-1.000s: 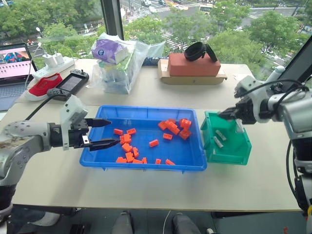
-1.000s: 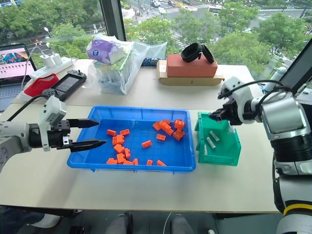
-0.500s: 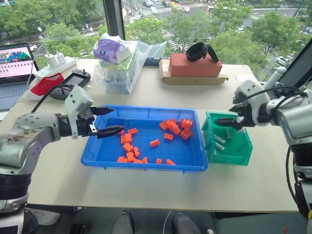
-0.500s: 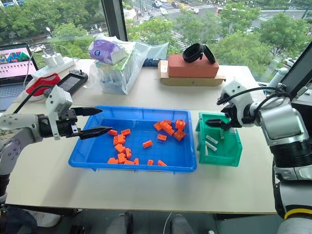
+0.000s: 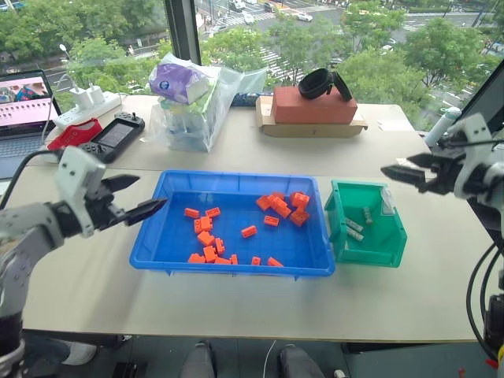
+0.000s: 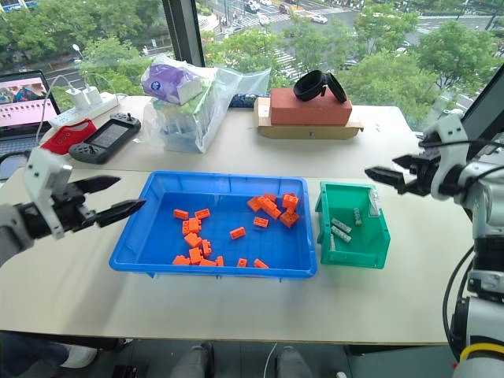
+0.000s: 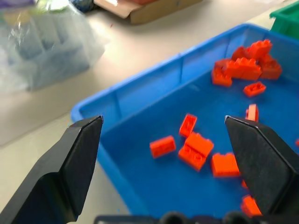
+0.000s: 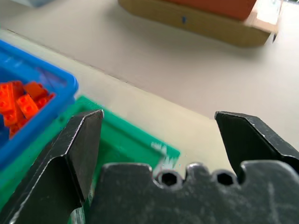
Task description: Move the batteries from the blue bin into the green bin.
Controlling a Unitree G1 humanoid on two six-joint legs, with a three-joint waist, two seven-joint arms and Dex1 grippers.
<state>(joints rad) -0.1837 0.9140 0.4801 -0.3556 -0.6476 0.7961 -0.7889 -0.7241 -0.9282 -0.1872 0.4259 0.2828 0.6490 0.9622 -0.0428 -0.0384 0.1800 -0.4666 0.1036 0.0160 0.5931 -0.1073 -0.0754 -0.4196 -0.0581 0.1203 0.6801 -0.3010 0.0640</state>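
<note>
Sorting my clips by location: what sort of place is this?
Probably an upper-floor office or lab: a worktable by a window over treetops and streets, with a laptop and power strip.

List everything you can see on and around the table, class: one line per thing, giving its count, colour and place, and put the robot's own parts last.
blue bin: one, blue, table centre.
orange bricks: many, orange, scattered in the blue bin.
green bin: one, green, beside the blue bin's right end.
batteries: about three, grey-white, in the green bin.
plastic bag: one, clear, with packs inside, behind the blue bin.
red block: one, on a cardboard tray, far side.
black strap: one, on the red block.
game controller: one, black, far left.
red shoe: one, far left.
power strip: one, white, far left.
laptop: one, left edge.
left hand: open, empty, left of the blue bin.
right hand: open, empty, above the green bin's right side.
</note>
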